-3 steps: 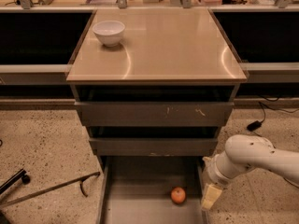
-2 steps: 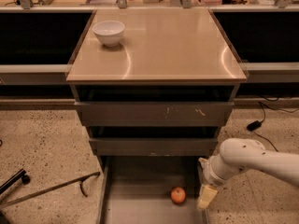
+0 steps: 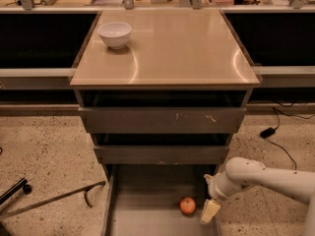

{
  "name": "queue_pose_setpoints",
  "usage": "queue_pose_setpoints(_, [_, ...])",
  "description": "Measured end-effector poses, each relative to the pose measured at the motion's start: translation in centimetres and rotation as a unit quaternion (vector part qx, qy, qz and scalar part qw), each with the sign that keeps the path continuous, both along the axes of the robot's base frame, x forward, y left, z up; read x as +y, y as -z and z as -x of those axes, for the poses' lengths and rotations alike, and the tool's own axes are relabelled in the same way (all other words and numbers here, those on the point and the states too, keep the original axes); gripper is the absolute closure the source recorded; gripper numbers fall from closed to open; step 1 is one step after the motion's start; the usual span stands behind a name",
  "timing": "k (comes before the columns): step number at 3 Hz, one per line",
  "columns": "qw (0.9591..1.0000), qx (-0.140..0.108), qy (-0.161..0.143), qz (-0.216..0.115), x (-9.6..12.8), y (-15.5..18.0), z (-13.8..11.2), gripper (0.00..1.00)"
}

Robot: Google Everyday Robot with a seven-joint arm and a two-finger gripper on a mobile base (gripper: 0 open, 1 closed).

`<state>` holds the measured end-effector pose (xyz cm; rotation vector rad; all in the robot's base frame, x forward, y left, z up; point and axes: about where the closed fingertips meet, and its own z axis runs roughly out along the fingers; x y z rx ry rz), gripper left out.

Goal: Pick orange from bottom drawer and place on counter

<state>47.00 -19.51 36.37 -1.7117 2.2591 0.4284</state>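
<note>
Where the white arm bends down over the near right side of the bottom drawer, the gripper hangs low inside the pulled-out tray, pointing down at its grey floor. It stands fully open. Just beside the gripper, toward the middle of the tray, the orange rests on the drawer floor, close to it but not held. Beyond and above the gripper come the middle drawer and then the scratched top drawer, each pulled out a little. Farther up lies the beige counter, and well away from the gripper, at its far left corner, stands a white bowl.
</note>
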Motion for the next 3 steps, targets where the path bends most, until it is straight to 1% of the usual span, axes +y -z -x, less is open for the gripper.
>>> queue_pose_setpoints(1, [0.9992, 0.025, 0.021, -0.022, -0.5, 4.6, -0.3, 0.0])
queue_pose_setpoints(2, [0.9973, 0.056, 0.032, -0.036, -0.9, 7.8, -0.2, 0.0])
queue_pose_setpoints(3, [0.9973, 0.056, 0.032, -0.036, -0.9, 7.8, -0.2, 0.0])
